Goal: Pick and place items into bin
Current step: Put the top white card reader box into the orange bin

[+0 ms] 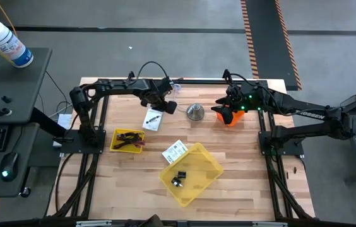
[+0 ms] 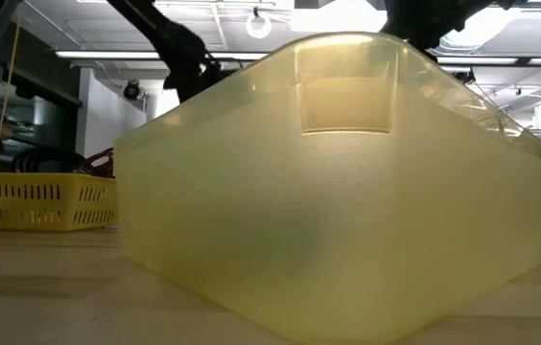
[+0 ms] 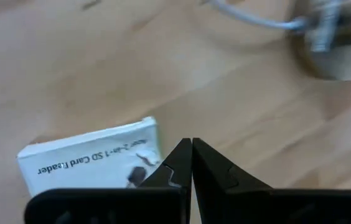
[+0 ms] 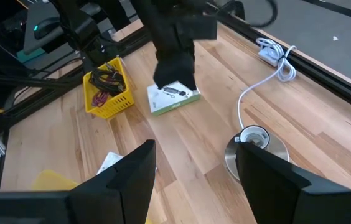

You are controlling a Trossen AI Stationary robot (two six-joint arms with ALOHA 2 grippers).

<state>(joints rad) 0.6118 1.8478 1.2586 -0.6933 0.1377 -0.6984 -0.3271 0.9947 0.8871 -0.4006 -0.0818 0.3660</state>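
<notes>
The white SD-card-reader box point(image 1: 153, 119) point(image 3: 88, 163) point(image 4: 174, 98) lies flat on the table. My left gripper point(image 1: 168, 107) point(image 3: 191, 144) point(image 4: 175, 71) is shut and hovers just above the box's far edge. The yellow bin point(image 1: 204, 162) point(image 2: 347, 192) holds a black clip point(image 1: 178, 178). A white printed label card point(image 1: 175, 151) lies at the bin's far-left rim. A small yellow basket point(image 1: 116, 135) point(image 4: 104, 106) point(image 2: 40, 199) holds coiled black cable and a purple tool. My right gripper point(image 1: 228, 113) point(image 4: 194, 177) is open, near the silver cone point(image 1: 195, 111) point(image 4: 256, 149).
A white cable point(image 4: 269, 74) point(image 3: 250, 18) runs along the table's far edge to the silver cone. Dark frame rails border the table's left, right and far sides. In the low view the bin fills much of the picture.
</notes>
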